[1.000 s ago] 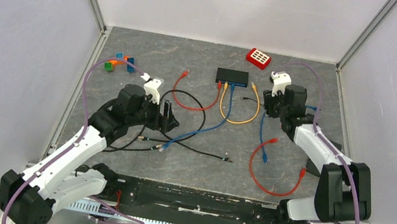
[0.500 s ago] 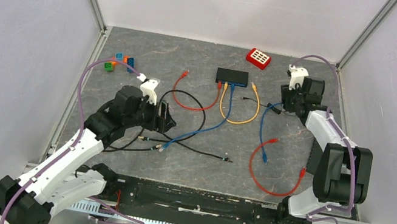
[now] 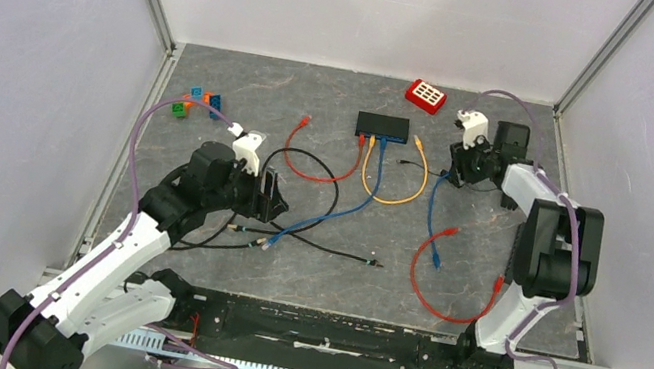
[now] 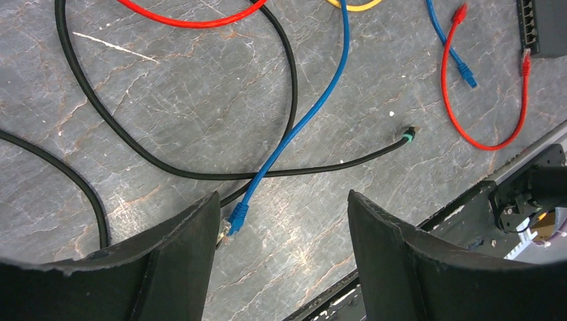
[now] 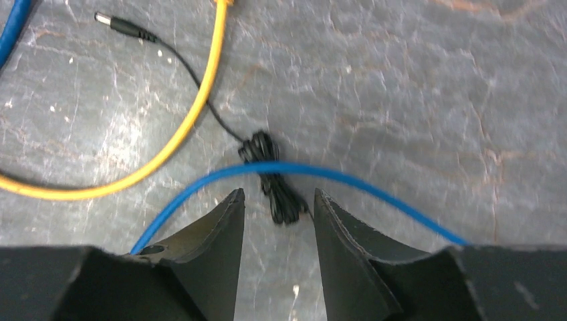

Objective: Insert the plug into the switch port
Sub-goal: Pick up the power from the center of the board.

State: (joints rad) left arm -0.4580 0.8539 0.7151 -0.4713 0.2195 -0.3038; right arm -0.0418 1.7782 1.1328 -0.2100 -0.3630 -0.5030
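Right arm differs most from a second ago: the pincer has come down nearer the surface and shifted a little across it. The right pincer (image 5: 277, 194) now hangs just right of the yellow cable (image 5: 194, 107). Its fingers are apart, nothing between them. Through the gap, a coiled bundle of thin black lead (image 5: 271, 174) lies on the surface (image 3: 317, 274), with the right-hand blue cable (image 5: 374, 190) crossing over it. The barrel plug (image 5: 114, 25) at the end of that lead lies loose, near the yellow cable and apart from the pincer, not in the switch (image 3: 383, 126).

Left arm slid slightly left early in that second and has hardly changed since. The left pincer (image 4: 282, 200) is wide apart and holds nothing. It hangs above the blue plug (image 4: 236, 217), which lies loose on the surface, nearer the left finger in the wrist view. This plug's cable crosses the black cable (image 4: 287, 172).

Cables lie as before. Red, yellow and blue leads are already seated in the switch's near edge, at the far middle of the surface. The red cable loop (image 3: 430, 294), red box (image 3: 426, 95) and coloured blocks (image 3: 195, 102) are unmoved.
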